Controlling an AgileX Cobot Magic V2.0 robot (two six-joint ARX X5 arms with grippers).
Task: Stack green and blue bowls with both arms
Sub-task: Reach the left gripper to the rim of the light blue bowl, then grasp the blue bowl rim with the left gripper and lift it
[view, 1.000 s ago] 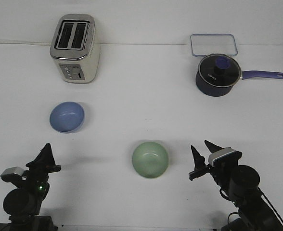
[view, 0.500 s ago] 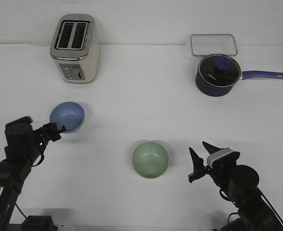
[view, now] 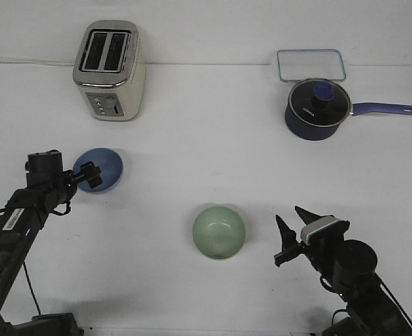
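Note:
The light blue bowl [view: 104, 168] sits upright on the white table at the left. The pale green bowl [view: 219, 232] sits upright nearer the front, at the centre. My left gripper [view: 87, 176] reaches in from the left, and its open fingers are at the blue bowl's left rim, hiding part of it. My right gripper [view: 295, 222] is open and empty. It hovers well above the table, to the right of the green bowl and apart from it.
A cream and chrome toaster [view: 110, 70] stands at the back left. A dark blue lidded saucepan [view: 317, 108] with its long handle pointing right stands at the back right. A clear rectangular container [view: 311, 64] lies behind it.
My left arm has swung down from the front left corner and forward to the blue bowl's left rim. The right arm has barely moved. Both bowls stay in place.

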